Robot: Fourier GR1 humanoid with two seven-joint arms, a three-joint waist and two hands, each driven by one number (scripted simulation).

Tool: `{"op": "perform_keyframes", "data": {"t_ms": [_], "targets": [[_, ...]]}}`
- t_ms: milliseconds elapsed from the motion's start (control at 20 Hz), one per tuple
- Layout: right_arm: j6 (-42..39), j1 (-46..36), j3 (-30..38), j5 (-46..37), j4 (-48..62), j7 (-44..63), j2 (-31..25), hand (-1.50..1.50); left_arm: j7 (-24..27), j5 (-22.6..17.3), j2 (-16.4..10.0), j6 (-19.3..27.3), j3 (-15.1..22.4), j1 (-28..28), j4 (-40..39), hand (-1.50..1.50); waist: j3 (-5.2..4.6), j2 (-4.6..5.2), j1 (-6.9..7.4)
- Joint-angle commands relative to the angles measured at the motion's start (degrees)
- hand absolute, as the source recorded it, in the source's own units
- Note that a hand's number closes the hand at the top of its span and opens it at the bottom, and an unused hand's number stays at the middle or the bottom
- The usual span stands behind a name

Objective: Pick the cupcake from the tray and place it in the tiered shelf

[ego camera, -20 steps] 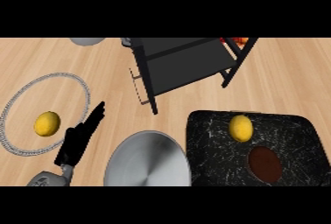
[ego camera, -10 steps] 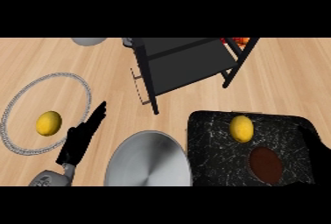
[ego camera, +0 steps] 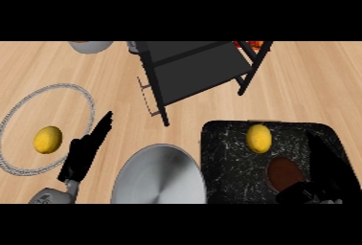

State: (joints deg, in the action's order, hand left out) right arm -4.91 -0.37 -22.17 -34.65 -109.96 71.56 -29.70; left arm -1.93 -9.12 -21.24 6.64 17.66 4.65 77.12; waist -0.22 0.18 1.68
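Zero steps done: cupcake [ego camera: 284, 172] sits on tray [ego camera: 226, 158], tabletop's near right corner. Right hand [ego camera: 326, 167] open, fingers straight, just beside cupcake, no grasp. Left hand [ego camera: 86, 155] open, near edge. Remaining: grasp, lift, place in shelf [ego camera: 198, 72], far edge.

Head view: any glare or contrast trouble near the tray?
Head view: right hand is black on the black speckled tray, outline nearly lost; soft sheen on the silver plate, nothing washed out; brown cupcake dark but distinct.
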Motion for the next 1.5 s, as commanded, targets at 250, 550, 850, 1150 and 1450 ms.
{"op": "perform_keyframes", "data": {"t_ms": [250, 550, 850, 1150, 1450], "targets": [[-9.6, -4.7, 0.2, -7.4, 4.3, 13.7, 8.7, -1.50, 1.5, 0.5, -0.8, -0.5, -0.3, -4.9, 2.2, 0.00, 0.04, -0.32, -0.64], [-9.3, -5.3, 0.3, -10.7, 10.1, 12.6, 12.4, -1.50, 3.5, 1.7, 0.3, -0.2, -0.3, -5.8, 0.7, 0.00, 0.13, -0.14, -0.74], [-12.5, -3.0, 1.8, -12.6, 7.1, 12.0, 14.4, -1.50, 1.4, -0.1, 0.1, -1.6, -3.0, -3.5, 1.0, 0.00, 0.14, -0.29, -1.62], [-10.6, -3.1, 3.1, -15.4, 14.7, 6.0, 17.1, -1.50, -1.2, 1.2, 1.0, -0.9, -3.3, -1.9, 2.1, 0.00, 0.20, -0.17, -1.45], [-16.3, -5.3, 5.1, -14.8, 11.7, 2.2, 17.3, 1.50, 0.5, 1.2, -0.3, -3.6, -5.3, -3.7, 2.2, 0.00, 0.20, -0.21, -1.47]]}}
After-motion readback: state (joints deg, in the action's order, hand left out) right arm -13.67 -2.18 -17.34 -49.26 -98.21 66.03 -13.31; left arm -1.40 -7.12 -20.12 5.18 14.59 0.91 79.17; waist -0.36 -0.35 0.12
